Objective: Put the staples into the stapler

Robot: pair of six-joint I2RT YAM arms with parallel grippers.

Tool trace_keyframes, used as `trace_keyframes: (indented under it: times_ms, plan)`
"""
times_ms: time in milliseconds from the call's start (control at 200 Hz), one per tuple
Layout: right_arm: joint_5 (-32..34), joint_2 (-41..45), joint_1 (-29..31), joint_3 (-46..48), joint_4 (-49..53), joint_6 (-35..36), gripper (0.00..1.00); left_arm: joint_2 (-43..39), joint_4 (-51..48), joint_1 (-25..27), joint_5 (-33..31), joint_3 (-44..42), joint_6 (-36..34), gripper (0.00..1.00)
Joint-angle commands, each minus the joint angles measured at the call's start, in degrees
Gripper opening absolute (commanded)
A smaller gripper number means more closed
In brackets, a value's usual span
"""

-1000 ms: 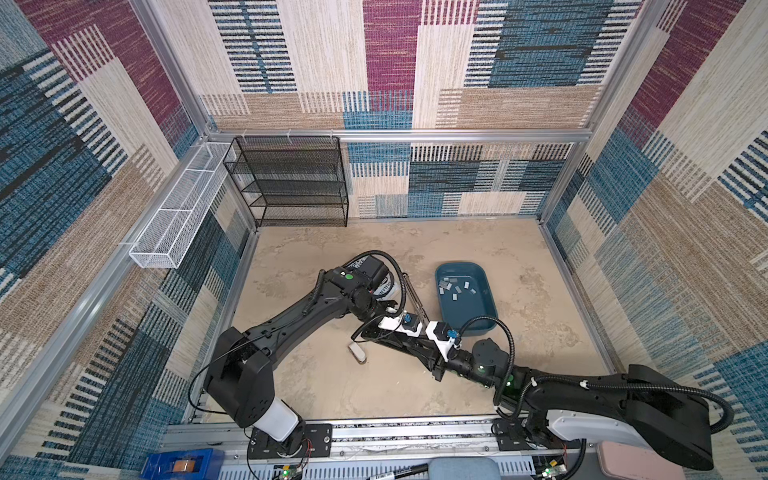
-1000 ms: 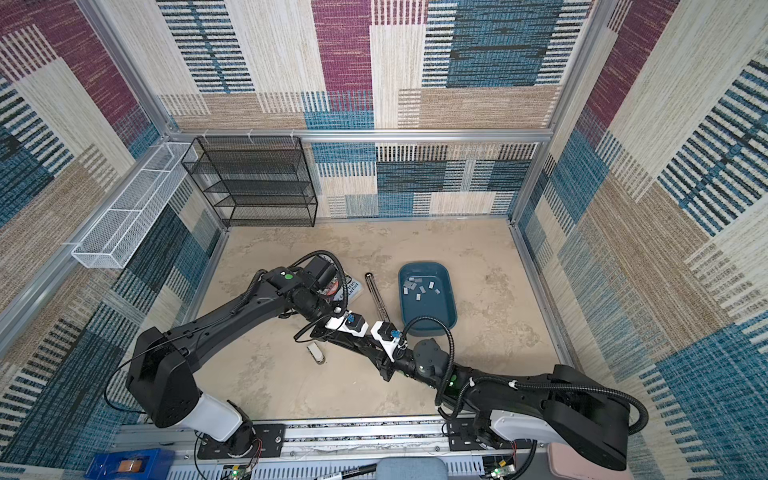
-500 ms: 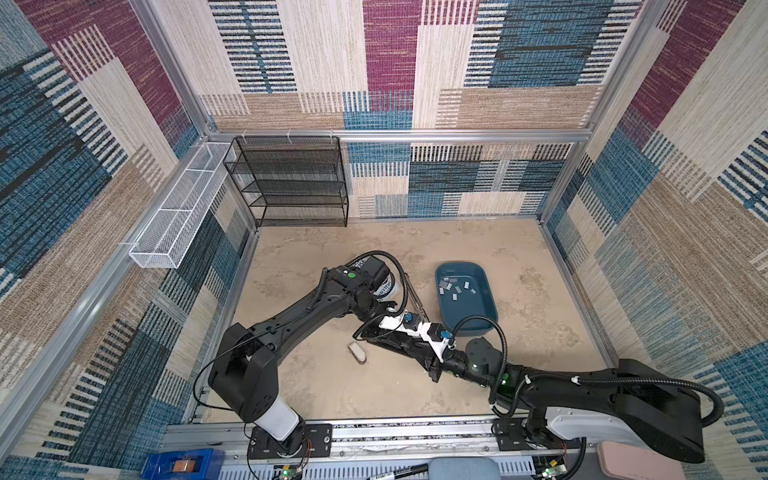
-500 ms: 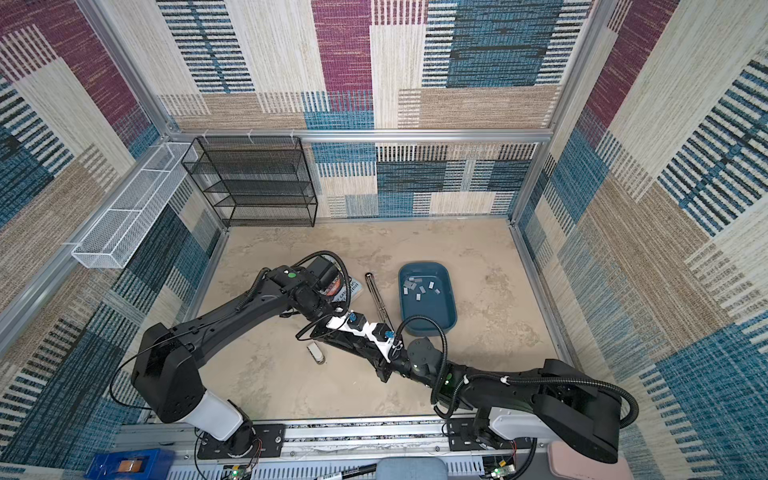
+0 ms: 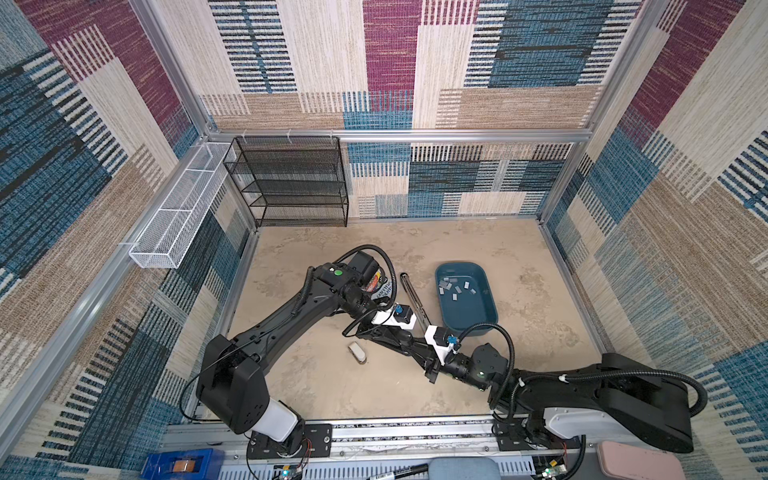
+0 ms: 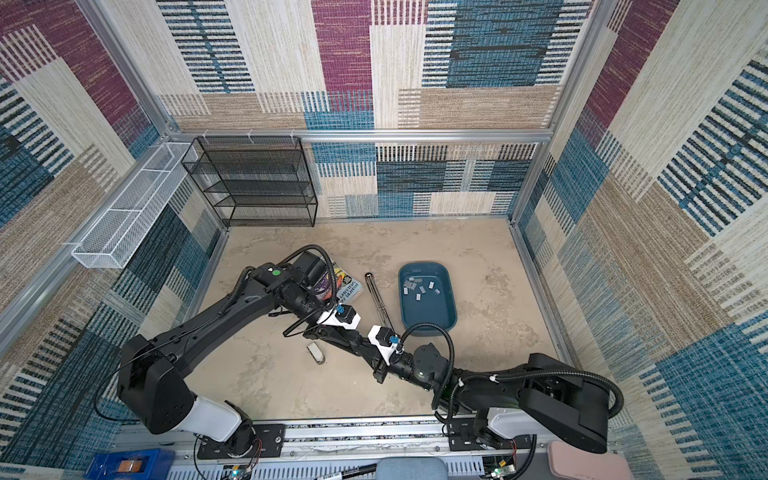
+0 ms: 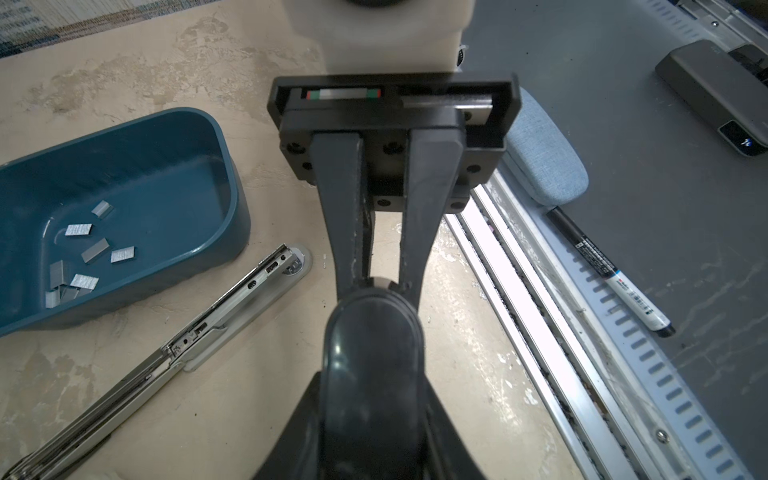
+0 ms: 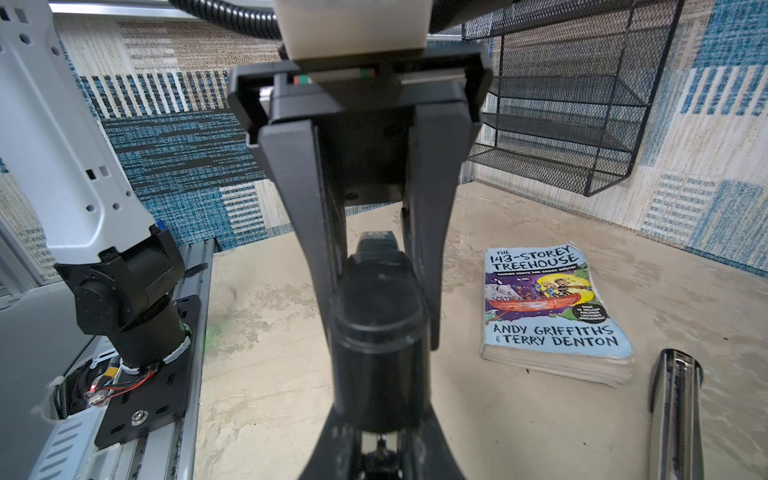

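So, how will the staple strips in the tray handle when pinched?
The staples lie flat and thin on the blue tray floor, so probably hard to get under. Shiny metal likely slips. Small, so probably light and easily scattered.

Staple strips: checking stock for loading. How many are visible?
8 staple strips, all loose in the blue tub: four spread out, four bunched by its wall. Overlap or that wall may hide more.

Paired overhead views of whole table (image 5: 374,399); close low wrist views.
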State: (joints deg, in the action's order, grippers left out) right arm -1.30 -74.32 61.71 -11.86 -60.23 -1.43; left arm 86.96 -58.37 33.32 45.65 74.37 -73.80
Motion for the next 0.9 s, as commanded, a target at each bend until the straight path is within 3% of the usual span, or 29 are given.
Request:
trace_keyframes:
  times_ms: [0,371,531,616,896]
  plan:
    - [1.35,-2.99,0.24,0.37,8.81,0.35,0.0,-1.64,1.71,-2.11,10.07,1.7,-0.83,0.0]
    - [1.64,-4.8,0.38,1.66,5.08,0.86,0.0,-2.92,1.2,-6.33,12.62,1.64,-2.92,0.0]
    - [1.9,-4.0,1.76,1.83,4.28,0.43,0.0,-3.65,6.09,-7.91,9.99,1.21,2.29,0.0]
    - [2.61,-3.6,3.01,1.5,4.37,0.55,0.0,-4.78,10.66,-7.91,7.36,-0.45,6.05,0.16]
    - [5.41,-1.54,5.01,0.58,5.81,-1.54,0.0,-10.43,25.69,-7.63,-2.04,-7.09,15.84,0.32]
